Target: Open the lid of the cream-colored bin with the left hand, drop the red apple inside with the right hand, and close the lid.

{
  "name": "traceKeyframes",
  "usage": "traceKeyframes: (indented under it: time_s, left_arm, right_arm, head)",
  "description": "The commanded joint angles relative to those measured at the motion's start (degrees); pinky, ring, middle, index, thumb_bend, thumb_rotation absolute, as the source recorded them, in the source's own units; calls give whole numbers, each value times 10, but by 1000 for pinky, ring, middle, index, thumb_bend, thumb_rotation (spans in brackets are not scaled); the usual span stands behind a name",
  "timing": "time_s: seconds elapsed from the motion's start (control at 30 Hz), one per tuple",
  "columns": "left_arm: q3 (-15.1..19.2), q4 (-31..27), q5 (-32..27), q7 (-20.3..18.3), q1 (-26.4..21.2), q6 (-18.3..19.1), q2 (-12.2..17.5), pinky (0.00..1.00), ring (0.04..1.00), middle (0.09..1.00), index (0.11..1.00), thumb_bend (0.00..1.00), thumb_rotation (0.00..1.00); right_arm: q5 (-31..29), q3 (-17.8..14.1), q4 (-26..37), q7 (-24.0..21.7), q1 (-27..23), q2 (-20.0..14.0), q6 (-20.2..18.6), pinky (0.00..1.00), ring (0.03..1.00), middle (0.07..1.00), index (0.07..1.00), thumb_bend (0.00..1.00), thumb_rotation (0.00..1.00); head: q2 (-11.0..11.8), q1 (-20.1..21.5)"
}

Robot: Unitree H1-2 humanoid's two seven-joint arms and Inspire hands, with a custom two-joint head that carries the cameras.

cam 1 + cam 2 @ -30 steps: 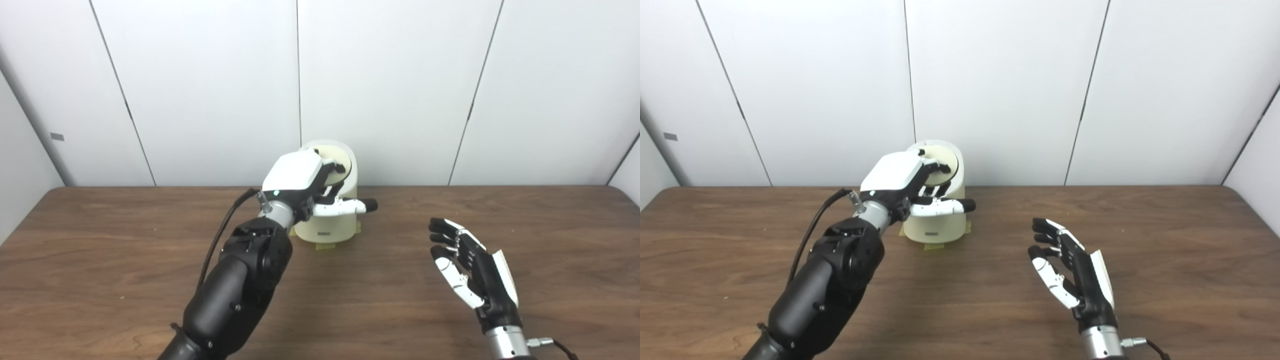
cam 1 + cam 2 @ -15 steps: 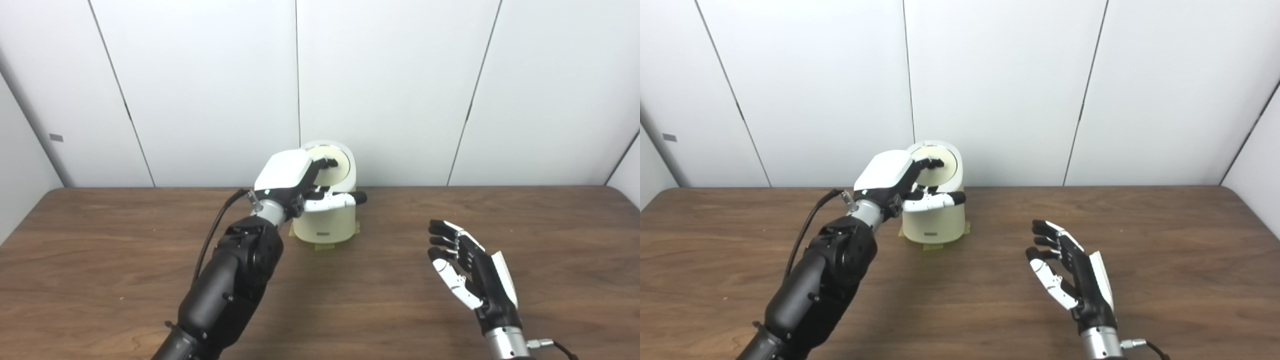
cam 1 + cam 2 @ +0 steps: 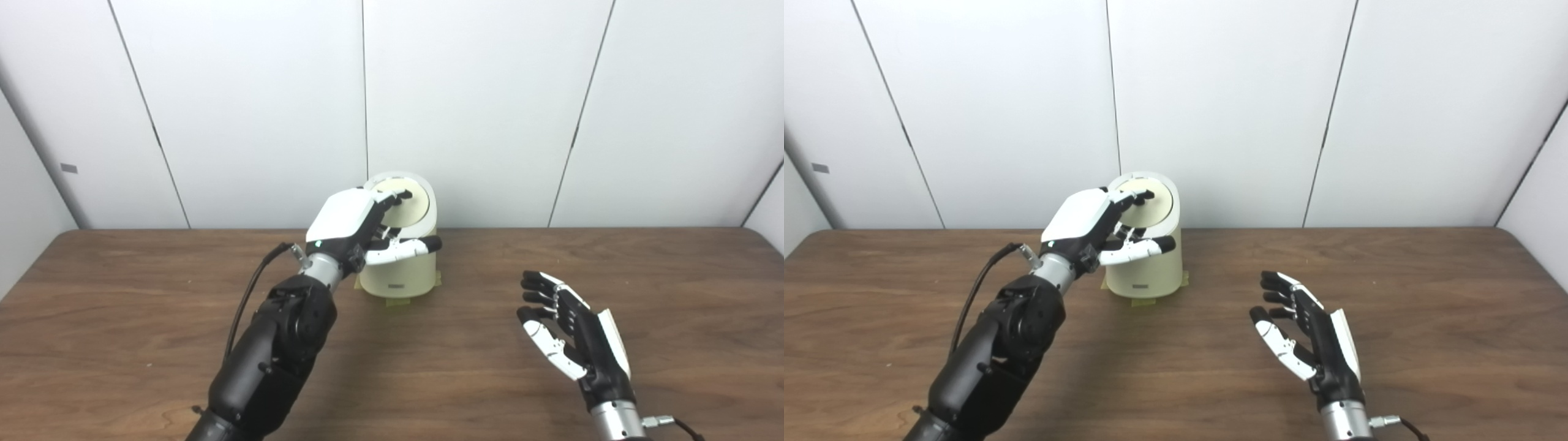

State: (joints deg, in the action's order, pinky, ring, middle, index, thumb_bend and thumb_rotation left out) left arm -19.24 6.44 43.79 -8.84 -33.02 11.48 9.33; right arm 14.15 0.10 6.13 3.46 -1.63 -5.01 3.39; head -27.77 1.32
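Observation:
The cream-colored bin (image 3: 401, 277) stands at the back middle of the table, its round lid (image 3: 411, 205) lying flat in the top rim. My left hand (image 3: 355, 228) is at the bin's left top edge with fingers spread; the fingertips (image 3: 401, 196) are over the lid's top face and the thumb lies across the bin's front. It grips nothing. My right hand (image 3: 572, 335) hovers open and empty over the table to the right, palm turned left. No red apple shows in either view; the bin's inside is hidden.
The brown wooden table (image 3: 122, 318) runs across the whole view, with a white panel wall (image 3: 490, 110) close behind the bin. Yellow tape strips (image 3: 398, 301) hold the bin's base to the table.
My left hand has shifted slightly left at the bin's top, and its fingers have closed a little. The lid lies flat in the rim. My right hand has shifted slightly left and down.

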Motion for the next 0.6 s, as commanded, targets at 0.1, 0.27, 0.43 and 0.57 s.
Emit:
traceKeyframes:
  time_s: [0.1,0.27,0.43,0.57]
  left_arm:
    - [9,21,-18,54,-12,-56,0,1000,1000,999,998,717,868]
    - [16,35,-20,105,-9,-91,-3,1000,1000,1000,1000,674,882]
    - [51,23,-39,197,25,-150,-15,976,1000,1000,1000,483,885]
    - [87,-21,-110,212,80,-202,-24,922,1000,1000,1000,350,987]
  right_arm:
    - [5,2,20,3,-14,-2,8,676,760,782,776,238,547]
    - [5,6,21,-4,-12,-4,1,692,777,796,781,239,528]
    - [14,8,19,-3,-13,-7,0,691,778,796,779,233,522]
    - [16,7,20,-4,-13,-7,-6,678,765,786,770,194,400]
  head:
    - [0,0]
    - [-1,2]
    - [-3,-2]
    - [-1,-3]
